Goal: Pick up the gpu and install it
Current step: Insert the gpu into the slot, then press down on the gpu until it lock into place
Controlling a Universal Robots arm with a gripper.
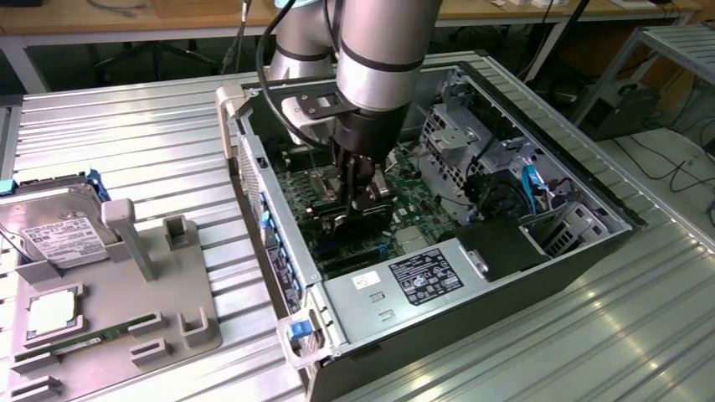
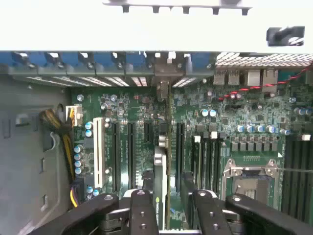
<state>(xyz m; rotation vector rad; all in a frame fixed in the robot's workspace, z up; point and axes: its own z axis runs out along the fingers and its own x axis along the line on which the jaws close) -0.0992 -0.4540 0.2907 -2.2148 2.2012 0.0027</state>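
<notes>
One hard drive (image 1: 59,237), left edge of the exterior view, in one grey holder tray (image 1: 167,314) on the worktop (image 1: 134,142). One open computer case (image 1: 581,201), centre. One gpu (image 2: 164,161) standing on edge in a motherboard (image 2: 132,105) slot. One pincer (image 1: 363,197), fingers (image 2: 142,210) apart, flanking the card.

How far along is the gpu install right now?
Done: the gpu is off the tray and stands on edge over the motherboard inside the open computer case, its bracket end toward the rear slot wall. In hand: the end effector straddles the card's top edge. Left: I cannot tell whether it is fully seated.
</notes>
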